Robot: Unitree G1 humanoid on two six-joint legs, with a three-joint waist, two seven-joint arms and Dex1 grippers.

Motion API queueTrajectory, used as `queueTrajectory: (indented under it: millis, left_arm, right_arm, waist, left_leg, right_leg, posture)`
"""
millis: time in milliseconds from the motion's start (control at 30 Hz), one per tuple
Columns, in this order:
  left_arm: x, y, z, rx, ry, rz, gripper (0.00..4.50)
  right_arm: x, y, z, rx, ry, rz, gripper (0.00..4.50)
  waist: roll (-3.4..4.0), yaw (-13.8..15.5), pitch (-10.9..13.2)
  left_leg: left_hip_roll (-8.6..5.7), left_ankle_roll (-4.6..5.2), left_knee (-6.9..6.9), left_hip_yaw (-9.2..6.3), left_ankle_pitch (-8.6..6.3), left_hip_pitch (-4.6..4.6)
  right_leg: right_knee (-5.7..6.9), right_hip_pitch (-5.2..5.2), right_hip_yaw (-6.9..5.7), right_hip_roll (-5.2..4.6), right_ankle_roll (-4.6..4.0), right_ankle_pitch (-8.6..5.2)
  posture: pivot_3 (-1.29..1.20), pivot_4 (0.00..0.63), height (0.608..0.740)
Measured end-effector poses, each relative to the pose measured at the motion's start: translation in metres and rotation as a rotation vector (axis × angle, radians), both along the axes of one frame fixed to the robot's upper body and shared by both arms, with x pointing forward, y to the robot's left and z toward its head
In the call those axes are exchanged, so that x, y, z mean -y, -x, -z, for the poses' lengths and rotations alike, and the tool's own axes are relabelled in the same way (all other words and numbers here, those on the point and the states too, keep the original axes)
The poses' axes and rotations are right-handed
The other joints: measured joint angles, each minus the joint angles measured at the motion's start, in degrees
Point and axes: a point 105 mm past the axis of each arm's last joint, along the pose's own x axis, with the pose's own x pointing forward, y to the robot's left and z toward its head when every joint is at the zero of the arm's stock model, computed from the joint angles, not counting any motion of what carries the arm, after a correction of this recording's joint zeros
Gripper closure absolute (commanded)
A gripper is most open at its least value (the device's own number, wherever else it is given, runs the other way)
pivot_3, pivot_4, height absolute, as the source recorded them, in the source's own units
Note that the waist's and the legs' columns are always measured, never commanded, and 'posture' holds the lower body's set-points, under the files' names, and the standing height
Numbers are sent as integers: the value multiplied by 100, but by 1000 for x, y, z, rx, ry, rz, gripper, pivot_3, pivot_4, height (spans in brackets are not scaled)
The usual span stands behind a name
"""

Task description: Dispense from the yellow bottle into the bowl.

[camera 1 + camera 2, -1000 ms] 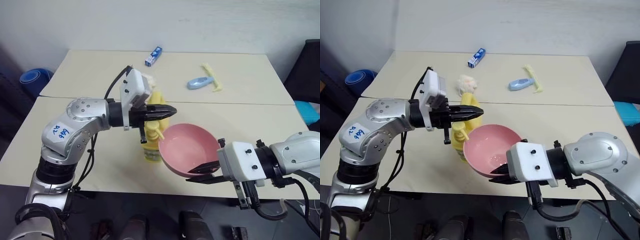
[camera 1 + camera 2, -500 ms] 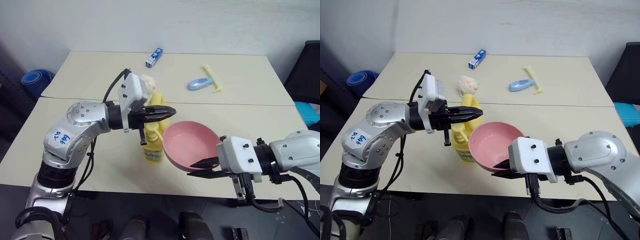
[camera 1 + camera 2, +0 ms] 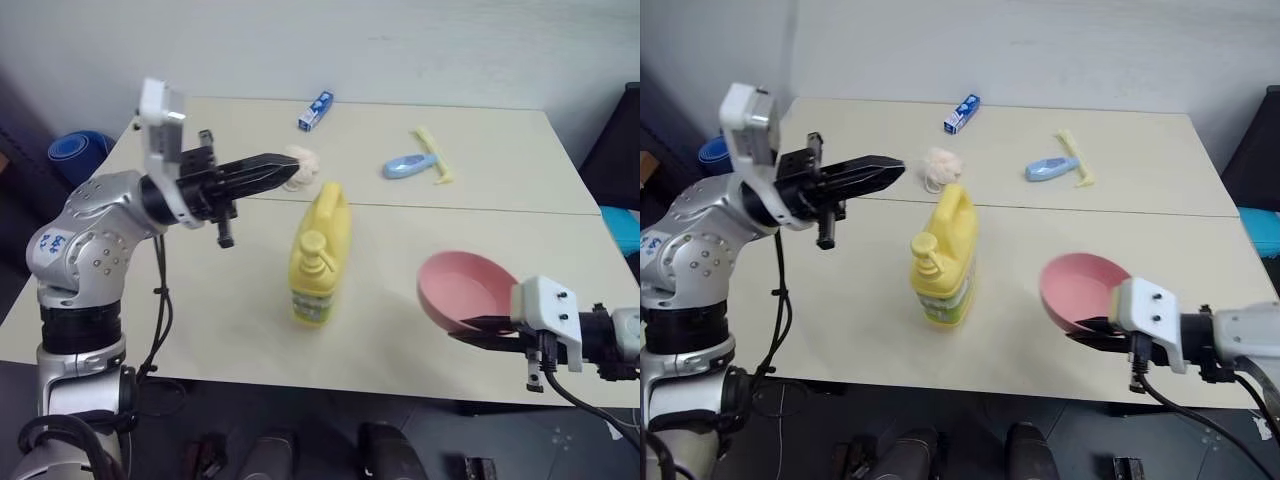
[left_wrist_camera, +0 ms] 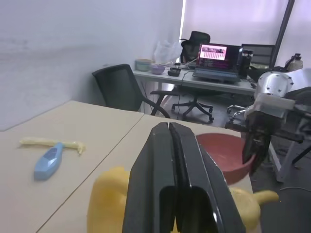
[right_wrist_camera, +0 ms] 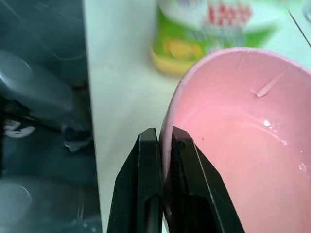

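The yellow bottle point(image 3: 320, 255) stands upright mid-table, its pump nozzle facing me and free of both grippers. My left gripper point(image 3: 290, 164) is shut and empty, hovering up and to the left of the bottle's top and pointing right. The pink bowl point(image 3: 462, 288) is near the table's front right edge, well right of the bottle. My right gripper point(image 3: 470, 325) is shut on the bowl's near rim point(image 5: 167, 121), one finger inside and one outside. A glossy smear shows inside the bowl point(image 5: 252, 155). The bowl is held up off the table.
At the back lie a T-shaped tool with a light-blue handle and a yellow head point(image 3: 432, 158), a blue-white tube point(image 3: 315, 110) and a cream puff point(image 3: 302, 166). A seam point(image 3: 480, 209) joins the two tables. A dark chair point(image 3: 615, 140) stands right of the table.
My left gripper has drawn back from over the pump, going left and up. My right gripper has carried the bowl right and down, away from the bottle. The head camera has also shifted.
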Motion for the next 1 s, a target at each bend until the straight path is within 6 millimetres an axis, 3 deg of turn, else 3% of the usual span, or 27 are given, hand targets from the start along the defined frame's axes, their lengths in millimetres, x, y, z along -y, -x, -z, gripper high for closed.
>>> queueTrajectory:
  millis: [167,300,367,600,767,833,1000]
  left_arm:
    - [-47,-12,62,-59,-95,-180,4453]
    - [-65,-4,110,-139,-161,-242,4453]
    - [-69,1,123,-148,-184,-262,4083]
    - [-87,22,173,-224,-267,-328,2121]
    - [-94,34,183,-204,-321,-345,650]
    - [-96,39,185,-178,-351,-342,645]
    - [-103,60,204,-194,-431,-331,645]
  right_arm:
    - [47,-12,37,76,40,135,4500]
    - [62,-23,64,115,53,172,4500]
    - [66,-30,73,132,45,186,4500]
    - [66,-38,82,165,-74,226,2308]
    - [53,-23,59,227,-170,170,600]
    - [41,-12,49,236,-216,124,33]
    - [-3,23,36,189,-277,-50,33]
  waist:
    - [3,-84,0]
    - [5,-142,2]
    - [8,-146,3]
    - [16,-140,1]
    - [23,-127,-1]
    - [24,-128,-2]
    - [24,-137,-3]
  left_leg:
    - [7,-4,-6,9,2,16]
    - [8,-5,-9,8,2,13]
    - [10,-6,-9,6,2,14]
    - [10,-6,-9,5,2,14]
    - [10,-6,-18,2,1,15]
    - [10,-6,-21,2,1,16]
    - [12,-6,-27,2,0,23]
  right_leg:
    - [-8,0,7,5,0,0]
    - [-8,-1,7,2,0,0]
    - [-11,-2,6,0,0,0]
    - [-10,-1,6,-10,0,0]
    - [-12,1,3,-33,0,0]
    - [-13,3,3,-34,-1,0]
    - [-15,11,5,-35,-1,0]
  posture:
    - [0,150,740]
    - [0,150,740]
    - [0,150,740]
    - [0,150,740]
    - [0,150,740]
    - [0,150,740]
    - [0,150,740]
